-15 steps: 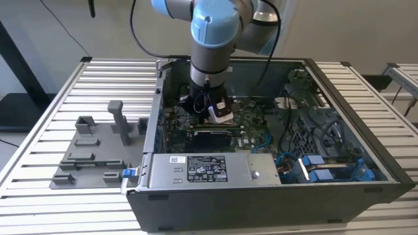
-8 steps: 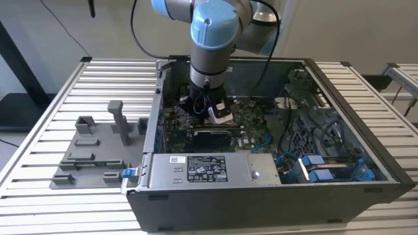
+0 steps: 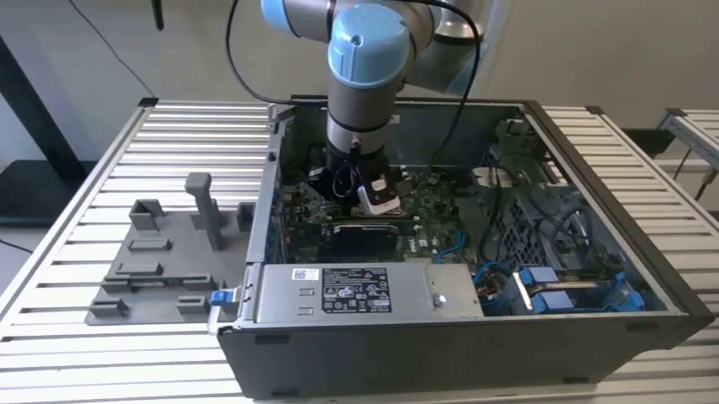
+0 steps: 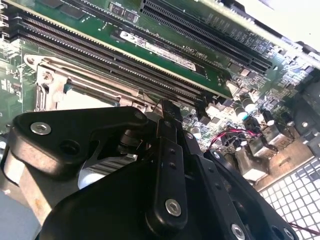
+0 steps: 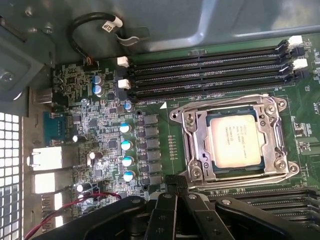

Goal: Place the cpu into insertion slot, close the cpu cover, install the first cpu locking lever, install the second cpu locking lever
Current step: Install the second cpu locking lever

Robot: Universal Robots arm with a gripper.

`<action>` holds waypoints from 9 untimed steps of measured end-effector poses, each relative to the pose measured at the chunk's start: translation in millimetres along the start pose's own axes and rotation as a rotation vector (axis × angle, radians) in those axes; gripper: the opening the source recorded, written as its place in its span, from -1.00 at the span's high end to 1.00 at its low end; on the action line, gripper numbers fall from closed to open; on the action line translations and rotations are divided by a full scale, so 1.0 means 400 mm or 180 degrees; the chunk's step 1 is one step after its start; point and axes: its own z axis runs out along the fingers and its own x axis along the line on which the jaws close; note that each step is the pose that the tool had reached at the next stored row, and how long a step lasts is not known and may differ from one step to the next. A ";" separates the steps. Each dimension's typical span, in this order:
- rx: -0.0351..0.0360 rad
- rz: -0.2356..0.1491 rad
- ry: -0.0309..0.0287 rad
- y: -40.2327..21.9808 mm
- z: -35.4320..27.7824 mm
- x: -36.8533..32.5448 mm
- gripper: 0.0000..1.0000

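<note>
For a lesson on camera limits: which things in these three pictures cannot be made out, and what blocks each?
- Insertion slot, second wrist view: the end effector's black body covers most of it.
- Cpu cover and cpu, first wrist view: whether the locking levers are latched is too fine to tell.
- Motherboard, exterior view: the arm hides the socket area.

The black gripper (image 4: 167, 117) hangs just above the green circuit board (image 4: 165, 50) — beside the long memory slots (image 4: 125, 65). Behind its linkage sits the silvery cpu cover (image 4: 55, 92).
</note>
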 end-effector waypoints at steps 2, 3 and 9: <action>0.0000 0.0000 -0.0001 0.000 0.002 0.000 0.79; 0.0002 0.0000 -0.0001 0.000 0.004 0.000 0.79; 0.0031 0.0001 -0.0003 -0.001 0.006 -0.001 0.79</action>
